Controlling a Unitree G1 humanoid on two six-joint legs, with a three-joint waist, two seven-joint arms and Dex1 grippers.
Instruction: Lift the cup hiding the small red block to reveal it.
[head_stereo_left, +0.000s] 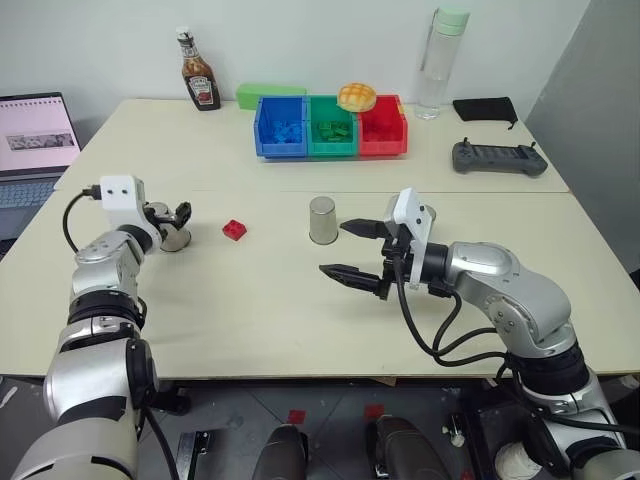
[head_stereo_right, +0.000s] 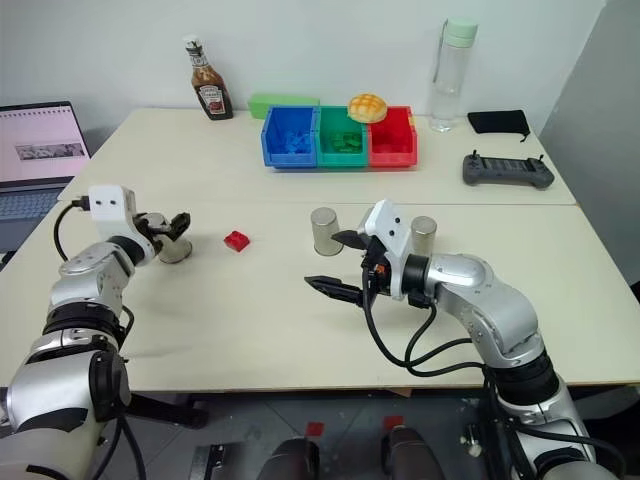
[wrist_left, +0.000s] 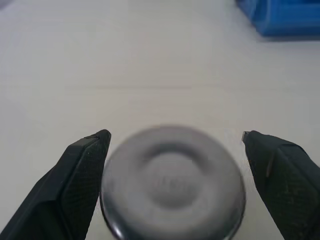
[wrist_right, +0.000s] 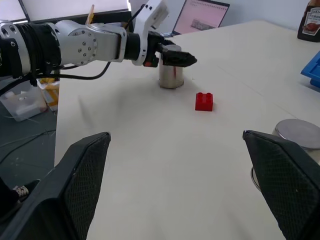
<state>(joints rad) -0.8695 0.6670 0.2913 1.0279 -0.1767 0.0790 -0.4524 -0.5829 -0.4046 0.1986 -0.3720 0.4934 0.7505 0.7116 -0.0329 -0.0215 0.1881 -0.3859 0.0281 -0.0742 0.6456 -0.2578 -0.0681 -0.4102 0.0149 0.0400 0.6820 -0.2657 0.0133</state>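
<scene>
I am seeing the small bright red studded plastic brick (head_stereo_left: 234, 229) lying uncovered on the pale table (head_stereo_left: 250, 310), left of centre. Just to its left, a small silver-grey metal cup (head_stereo_left: 176, 237) is standing mouth-down on the table, and my left gripper (head_stereo_left: 172, 215) is hovering around its top with its black fingers spread apart, not gripping it. In the left wrist view I am looking at that cup's round flat base (wrist_left: 172, 182), with a gap beside each finger.

A second matching cup (head_stereo_left: 322, 220) is sitting mouth-down near the middle, and a third (head_stereo_right: 423, 236) is peeking out behind my right gripper (head_stereo_left: 360, 252), whose jaws are standing wide apart over bare table, clamped on nothing.

The right wrist view is giving me what the head views are not: the brick's side, two studs on top, and the left arm reaching over its cup.

At the far edge I am seeing a sauce bottle (head_stereo_left: 199, 71) with a red label I cannot read, blue, green and red storage bins (head_stereo_left: 330, 127), and a tall clear bottle (head_stereo_left: 440, 63). A laptop (head_stereo_left: 35, 140) at far left is showing a pinkish page, too small to read.
</scene>
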